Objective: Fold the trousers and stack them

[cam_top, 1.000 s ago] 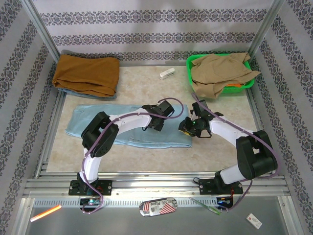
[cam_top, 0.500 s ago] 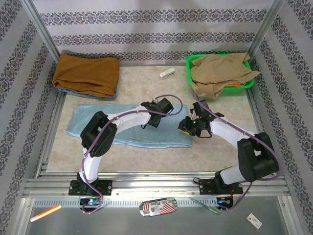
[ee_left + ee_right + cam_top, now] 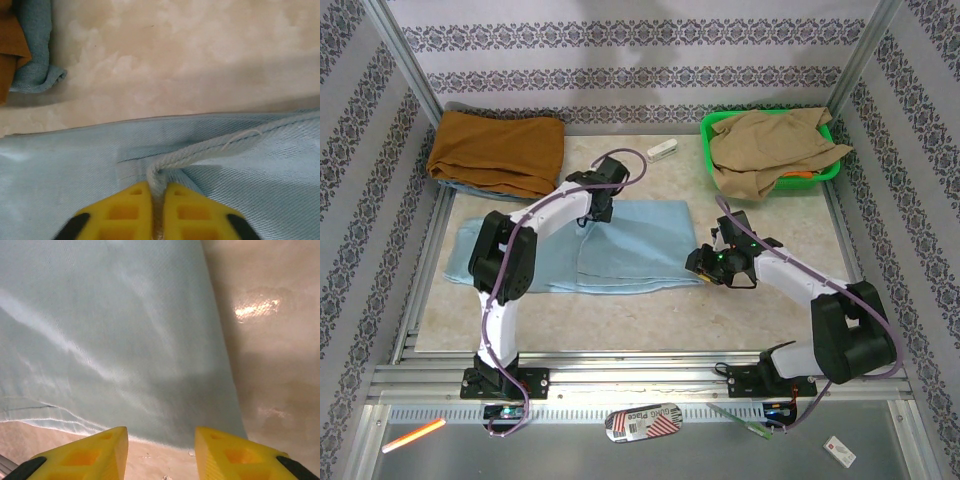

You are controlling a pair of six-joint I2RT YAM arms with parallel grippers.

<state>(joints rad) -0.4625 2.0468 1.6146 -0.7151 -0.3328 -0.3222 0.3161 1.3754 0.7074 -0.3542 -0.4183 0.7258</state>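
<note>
A: Trousers, against the green basket (image 3: 828, 166)?

B: The trousers (image 3: 640, 245) lie flat on the surface (image 3: 790, 212), left of the basket and nearer the arm bases than it. The long side runs left to right. The right-hand edge ends about in line with the basket's left wall, apart from it, with bare surface between.

A: Left fingers (image 3: 125, 210)?

B: At the trousers' far edge, well left of the basket. Nearly together, pinching a raised ridge of hem cloth. A stitched seam runs off from the pinch, along that edge.

A: Right fingers (image 3: 90, 455)?

B: Nearer the bases than the basket's left corner, over the trousers' right-hand corner. Spread apart, nothing clamped. The cloth's near edge crosses just ahead of the tips, and its right edge runs away past the right tip. Beyond that edge is bare surface.

A: Room around the edges?

B: Far side: open surface from the trousers' edge up to the basket's row. In that row, just left of the basket, sits a small white object (image 3: 662, 151). Farthest left of the basket, a rust-orange garment (image 3: 495, 150) sits on a folded blue cloth (image 3: 35, 60), whose corner comes near the trousers' far edge without touching. A tan garment (image 3: 765, 145) is heaped in the basket and spills over its near-left rim. Near side: a strip of bare surface lies between the trousers and the metal rail (image 3: 640, 375).
</note>
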